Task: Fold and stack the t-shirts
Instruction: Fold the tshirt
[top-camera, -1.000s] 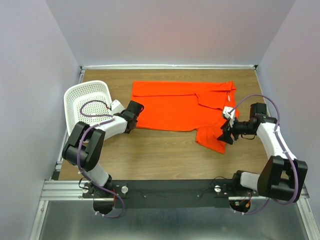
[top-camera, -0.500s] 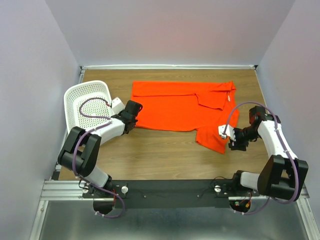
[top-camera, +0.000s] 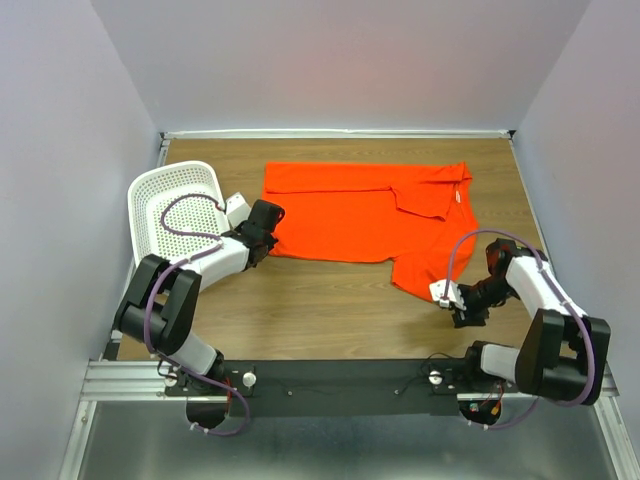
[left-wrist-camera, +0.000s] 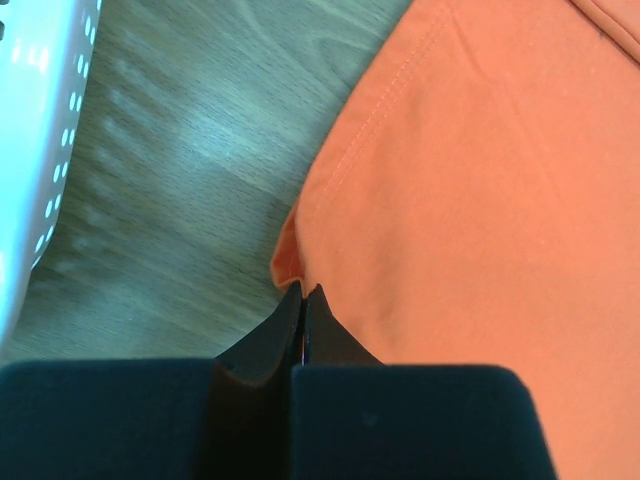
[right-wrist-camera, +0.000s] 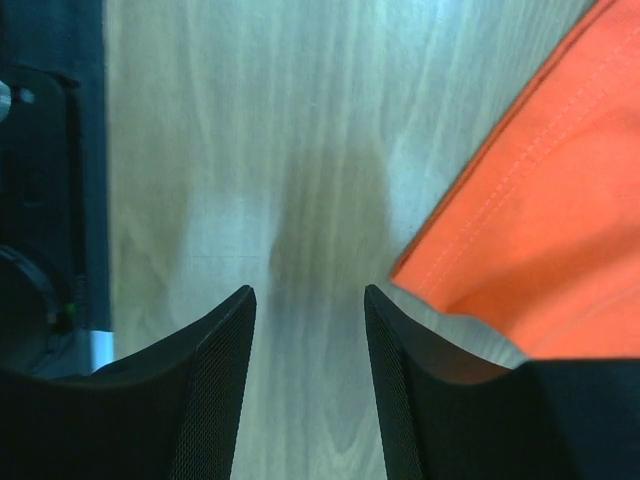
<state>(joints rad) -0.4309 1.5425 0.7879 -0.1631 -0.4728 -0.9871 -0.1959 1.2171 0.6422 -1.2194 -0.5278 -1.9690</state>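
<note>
The wooden tabletop (top-camera: 330, 300) carries an orange-red t-shirt (top-camera: 350, 215) spread flat across its far middle, with one sleeve reaching toward the near right. A white perforated basket (top-camera: 165, 200) stands at the left edge, just beside the shirt. The left end effector (left-wrist-camera: 302, 292) is clenched tight at the shirt's near-left corner; whether cloth is caught between its fingers cannot be told. The right end effector (right-wrist-camera: 310, 300) is released, jaws apart over bare wood, the sleeve's hem just beside one finger.
</note>
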